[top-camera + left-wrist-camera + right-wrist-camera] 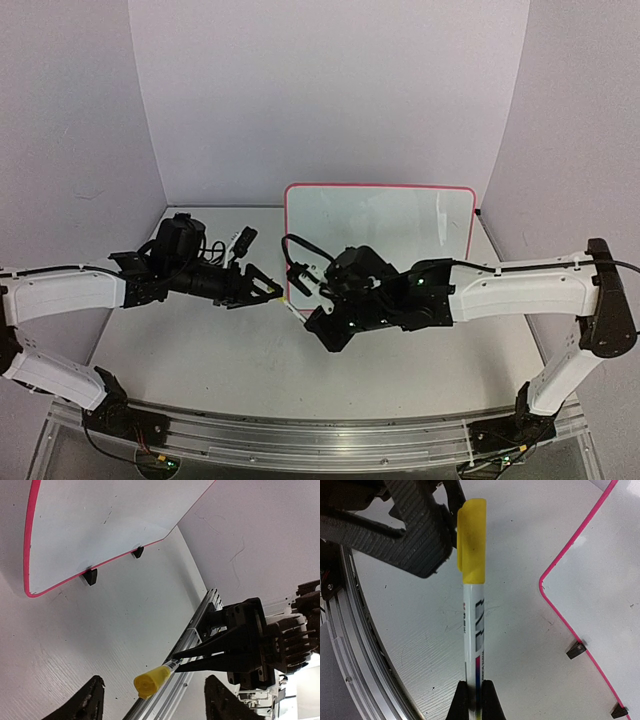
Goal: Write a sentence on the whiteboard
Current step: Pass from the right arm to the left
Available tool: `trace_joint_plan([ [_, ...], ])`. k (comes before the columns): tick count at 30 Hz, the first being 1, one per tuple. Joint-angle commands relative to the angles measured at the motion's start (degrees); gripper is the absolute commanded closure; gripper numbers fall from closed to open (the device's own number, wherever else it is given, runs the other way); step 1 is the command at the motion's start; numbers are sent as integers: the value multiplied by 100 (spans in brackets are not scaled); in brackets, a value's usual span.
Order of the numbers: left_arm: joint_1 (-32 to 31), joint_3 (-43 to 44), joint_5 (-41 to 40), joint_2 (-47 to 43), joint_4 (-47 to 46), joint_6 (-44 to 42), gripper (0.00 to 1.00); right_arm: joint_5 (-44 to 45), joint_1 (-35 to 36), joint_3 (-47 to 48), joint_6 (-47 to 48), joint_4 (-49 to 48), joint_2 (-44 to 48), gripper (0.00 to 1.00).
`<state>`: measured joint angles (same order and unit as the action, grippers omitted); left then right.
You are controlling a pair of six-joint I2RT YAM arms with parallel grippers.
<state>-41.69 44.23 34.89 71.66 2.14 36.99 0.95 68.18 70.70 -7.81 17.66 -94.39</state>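
Two fingers (85, 702) of the left gripper (152, 696) are spread around the yellow cap (149, 684) of the white plastic marker pen (473, 625). The pen is clamped by the right gripper (474, 696) and aimed lengthwise at them. The pink-rimmed rectangular whiteboard (400, 215) is seen just behind both.

Nothing here can truly be read. The marker (476, 630) has print running along its white barrel, bold black block characters with a thin red line of small letters beside them, all too blurred to make out. On the whiteboard (380, 225) I can make out no words.
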Motion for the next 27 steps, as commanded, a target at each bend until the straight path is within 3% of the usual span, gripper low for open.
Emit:
trace_joint_plan([
  [1,-14,139,41,94,-585,421,48,167,24,140,90,9,165,100],
  [4,-14,24,70,152,-888,688,62,193,36,120,95,9,182,100],
  [13,-14,15,36,329,-932,838,71,229,98,102,139,9,226,100],
  [16,-11,11,61,361,-910,852,81,255,100,93,130,9,245,100],
  [19,-15,-13,47,351,-873,865,98,323,101,82,95,6,250,100],
  [21,-14,-36,20,320,-858,883,100,406,99,69,28,-17,269,100],
  [23,-14,-86,-111,245,-855,926,100,516,99,74,-103,-49,298,90],
  [25,-14,-196,-389,136,-934,1032,100,607,90,76,-317,-125,342,62],
  [27,-14,-331,-551,24,-1171,1216,100,553,64,0,-599,-435,412,44],
])
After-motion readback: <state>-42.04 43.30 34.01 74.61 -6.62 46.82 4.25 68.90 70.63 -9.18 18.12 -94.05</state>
